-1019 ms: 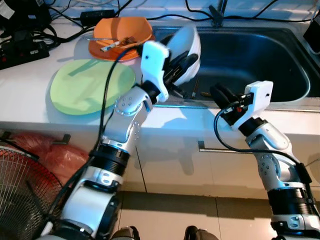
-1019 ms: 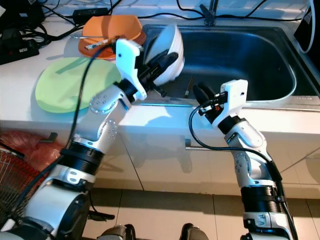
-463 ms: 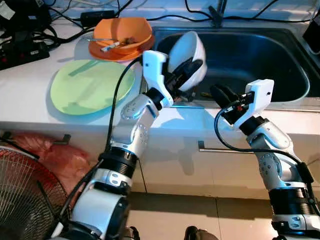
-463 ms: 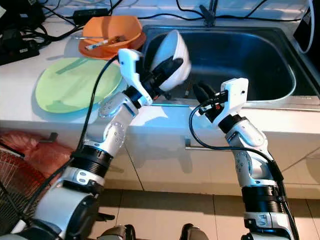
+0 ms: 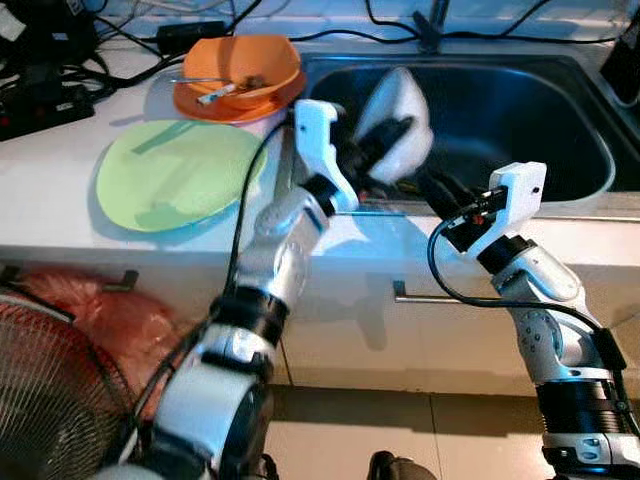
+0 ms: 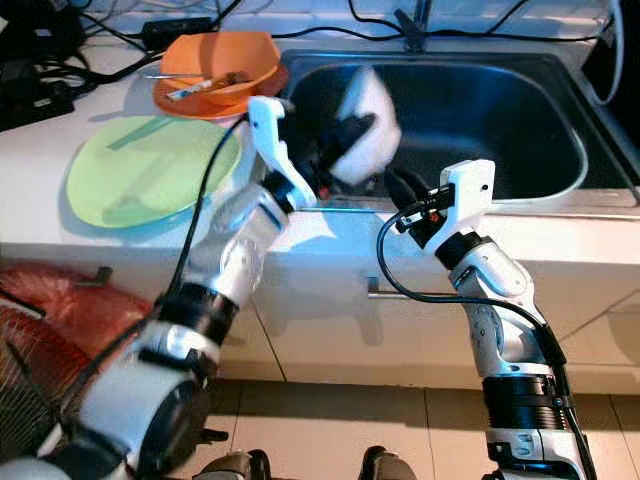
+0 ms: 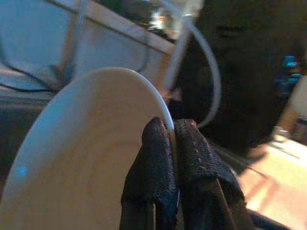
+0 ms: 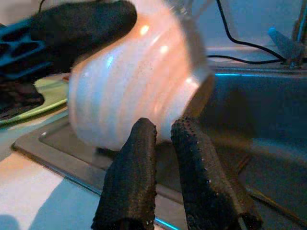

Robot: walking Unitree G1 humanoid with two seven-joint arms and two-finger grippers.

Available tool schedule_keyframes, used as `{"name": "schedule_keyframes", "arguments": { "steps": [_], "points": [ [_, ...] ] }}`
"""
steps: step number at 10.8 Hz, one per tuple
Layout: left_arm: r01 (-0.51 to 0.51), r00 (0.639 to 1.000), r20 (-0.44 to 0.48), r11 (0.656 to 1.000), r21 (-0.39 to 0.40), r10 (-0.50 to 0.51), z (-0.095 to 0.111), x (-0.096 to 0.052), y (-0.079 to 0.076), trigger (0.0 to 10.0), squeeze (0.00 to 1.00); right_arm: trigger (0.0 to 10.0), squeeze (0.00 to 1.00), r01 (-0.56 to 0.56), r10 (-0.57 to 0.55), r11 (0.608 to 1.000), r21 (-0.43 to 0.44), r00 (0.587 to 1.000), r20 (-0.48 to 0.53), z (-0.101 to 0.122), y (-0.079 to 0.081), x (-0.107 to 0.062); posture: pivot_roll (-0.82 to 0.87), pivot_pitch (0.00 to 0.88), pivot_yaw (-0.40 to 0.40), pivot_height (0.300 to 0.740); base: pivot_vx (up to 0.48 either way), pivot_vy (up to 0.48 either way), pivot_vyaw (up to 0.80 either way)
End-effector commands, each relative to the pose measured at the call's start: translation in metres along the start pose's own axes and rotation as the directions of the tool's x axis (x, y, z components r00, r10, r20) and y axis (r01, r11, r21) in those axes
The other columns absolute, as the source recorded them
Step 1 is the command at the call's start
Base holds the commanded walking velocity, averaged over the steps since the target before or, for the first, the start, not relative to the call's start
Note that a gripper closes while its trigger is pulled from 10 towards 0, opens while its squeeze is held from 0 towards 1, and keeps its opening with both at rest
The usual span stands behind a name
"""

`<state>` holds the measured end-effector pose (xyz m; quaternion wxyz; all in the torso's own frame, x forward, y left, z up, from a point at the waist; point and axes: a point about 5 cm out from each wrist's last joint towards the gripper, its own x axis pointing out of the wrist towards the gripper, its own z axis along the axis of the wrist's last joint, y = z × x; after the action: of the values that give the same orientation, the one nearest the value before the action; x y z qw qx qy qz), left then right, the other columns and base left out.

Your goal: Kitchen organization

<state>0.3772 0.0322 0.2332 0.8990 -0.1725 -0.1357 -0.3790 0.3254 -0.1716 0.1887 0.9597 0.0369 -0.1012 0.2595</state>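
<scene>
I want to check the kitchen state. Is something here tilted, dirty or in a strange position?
The white bowl hangs tipped on its side over the sink, pinched at its rim by the left gripper. The orange bowl on the counter holds used utensils and scraps.

Red bag (image 5: 95, 305) under the counter, near left. Wire fan (image 5: 50, 385) in front of it. Black cables (image 5: 120, 35) and power strip (image 5: 40, 100) on the counter, far left.
</scene>
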Motion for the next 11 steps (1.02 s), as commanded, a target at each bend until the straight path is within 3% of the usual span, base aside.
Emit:
{"name": "schedule_keyframes", "arguments": {
  "steps": [1,4,5,8,11],
  "points": [
    [-0.076,0.997,0.028,0.997,0.033,0.076,0.010,0.001,0.011,10.0,0.00,10.0,0.00,-0.009,0.009,1.000,-0.001,1.000,0.005,0.002,0.004,0.000,-0.03,0.162,0.048,0.740,0.000,0.000,0.00],
    [-0.148,0.989,0.023,0.988,0.044,0.147,0.017,0.002,0.027,10.0,0.00,10.0,0.00,-0.016,0.016,1.000,0.007,1.000,0.001,0.000,0.008,-0.002,-0.03,0.169,0.048,0.740,0.000,0.000,0.00],
    [-0.143,0.990,0.014,0.990,0.016,0.142,0.016,0.003,0.029,10.0,0.00,10.0,0.00,-0.016,0.016,1.000,0.011,1.000,0.000,-0.001,0.009,-0.003,-0.03,0.176,0.048,0.740,0.000,0.000,0.00],
    [-0.066,0.998,-0.022,0.995,-0.069,0.065,0.007,0.007,0.022,10.0,0.00,10.0,0.00,-0.016,0.016,1.000,0.024,1.000,-0.003,-0.003,0.016,-0.008,-0.06,0.198,0.057,0.740,0.000,0.000,0.00],
    [-0.075,0.997,-0.018,0.996,-0.051,0.074,0.015,0.013,0.023,10.0,0.00,10.0,0.00,-0.008,0.009,0.999,0.042,1.000,-0.022,-0.006,0.024,-0.018,-0.07,0.233,0.066,0.740,0.000,0.000,0.00]
  ]
}}
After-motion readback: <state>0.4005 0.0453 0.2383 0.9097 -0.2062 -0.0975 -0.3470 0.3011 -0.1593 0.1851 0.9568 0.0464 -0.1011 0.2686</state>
